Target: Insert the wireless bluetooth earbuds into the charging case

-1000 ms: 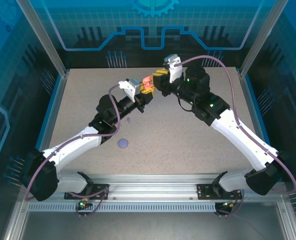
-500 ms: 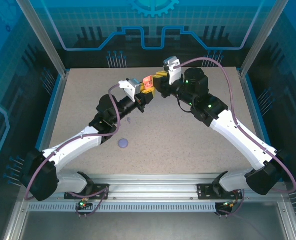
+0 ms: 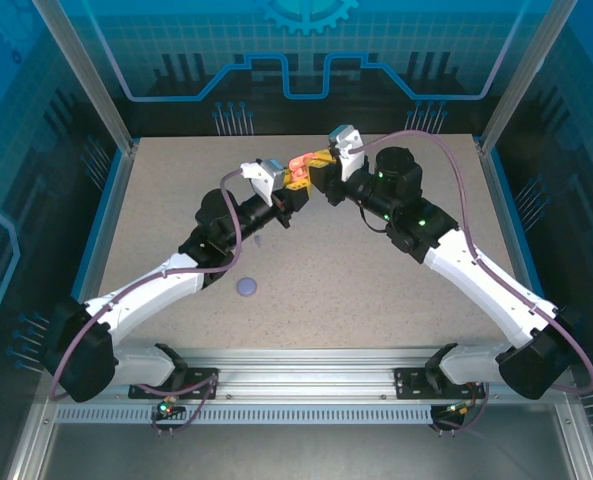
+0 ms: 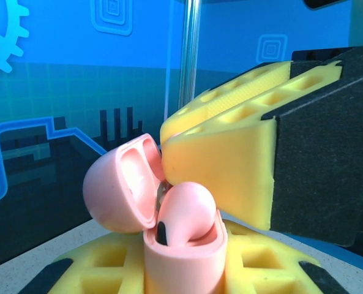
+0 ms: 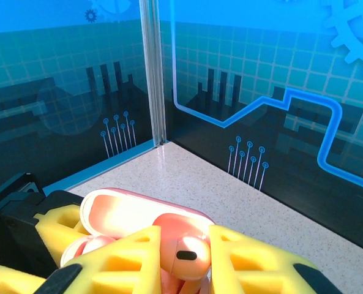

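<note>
A coral-pink charging case (image 4: 182, 260) is held upright above the table with my left gripper (image 4: 181, 272) shut on its body, and its lid (image 4: 121, 184) is swung open to the left. A matching coral earbud (image 4: 187, 211) sits in the case mouth, round head up. My right gripper (image 5: 187, 263) is part open around the other earbud, and one of its yellow fingers (image 4: 224, 165) leans over the case. From above, both grippers (image 3: 294, 178) (image 3: 321, 165) meet at the case (image 3: 301, 161) near the far middle of the table.
A lavender pebble-like case (image 3: 247, 287) lies shut on the table in front of the left arm. A tiny pale object (image 3: 259, 240) lies beside the left forearm. Glass walls and a metal post (image 5: 153, 73) stand close behind the grippers.
The right arm has come down a little, bringing its gripper and the earbud closer onto the case. The left arm has barely moved.
</note>
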